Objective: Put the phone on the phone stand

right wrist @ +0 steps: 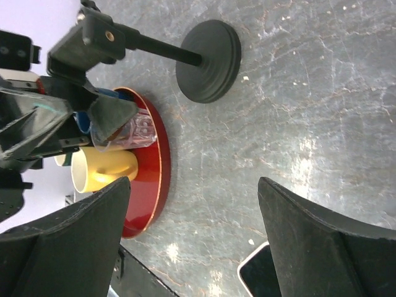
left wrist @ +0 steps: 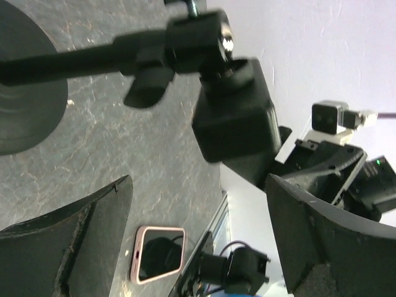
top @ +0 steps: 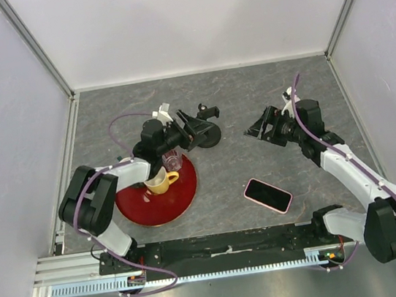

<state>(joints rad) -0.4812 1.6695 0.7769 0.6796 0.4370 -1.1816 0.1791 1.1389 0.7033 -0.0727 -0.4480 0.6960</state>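
The phone (top: pixel 268 195), black screen with a pink rim, lies flat on the grey table at the front right; it also shows in the left wrist view (left wrist: pixel 158 253), and one corner shows in the right wrist view (right wrist: pixel 260 276). The black phone stand (top: pixel 208 134) stands upright at the middle back, with disc base (right wrist: pixel 207 59), thin post and clamp head (left wrist: pixel 235 124). My left gripper (top: pixel 189 129) is open and empty, with the stand just ahead of its fingers (left wrist: pixel 68 247). My right gripper (top: pixel 259 129) is open and empty, to the right of the stand and behind the phone.
A red round tray (top: pixel 147 206) lies left of the stand, under my left arm. It holds a yellow mug (top: pixel 162 181) and a clear glass (top: pixel 172 161). White walls enclose the table on three sides.
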